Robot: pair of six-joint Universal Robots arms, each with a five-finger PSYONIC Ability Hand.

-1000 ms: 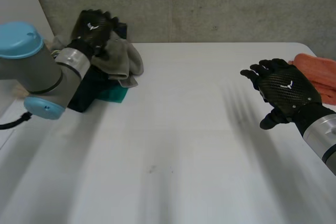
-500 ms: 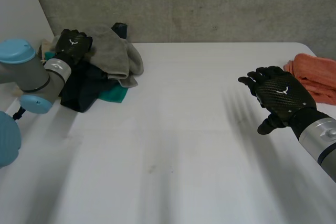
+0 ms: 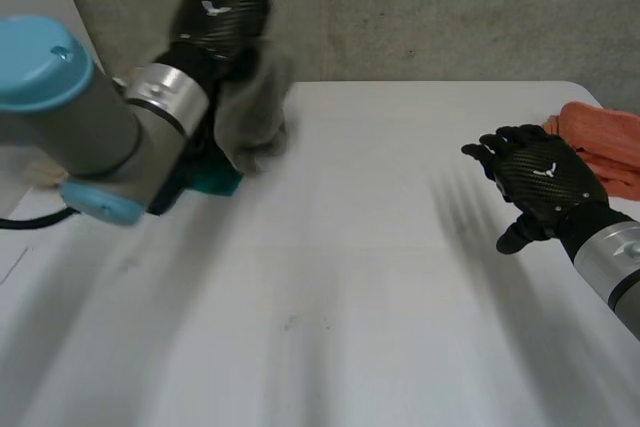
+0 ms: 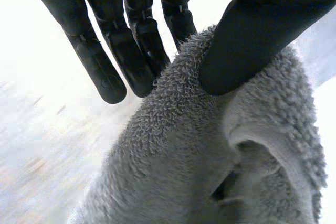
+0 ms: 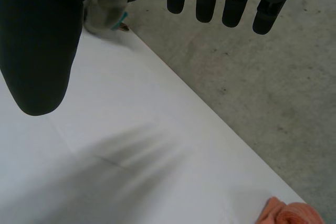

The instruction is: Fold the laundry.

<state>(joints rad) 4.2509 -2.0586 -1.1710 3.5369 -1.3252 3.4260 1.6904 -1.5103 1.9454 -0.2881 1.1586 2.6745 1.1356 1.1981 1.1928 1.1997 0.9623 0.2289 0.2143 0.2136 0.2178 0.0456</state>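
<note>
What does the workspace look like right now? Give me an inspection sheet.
surface: white table, one small mark near its middle
job's things: grey towel lifted above the pile at the far left corner; orange cloth at the right edge
clutter: nothing seen
hands: left hand pinches the towel between thumb and fingers; right hand open above the table, holding nothing
cables: black cable at the left arm
surroundings: concrete wall behind the table

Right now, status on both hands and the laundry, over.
Left hand pinching grey towel, up over the clothes pile. Right hand open, empty, above table. Orange cloth beside it. Nothing between the hands.
</note>
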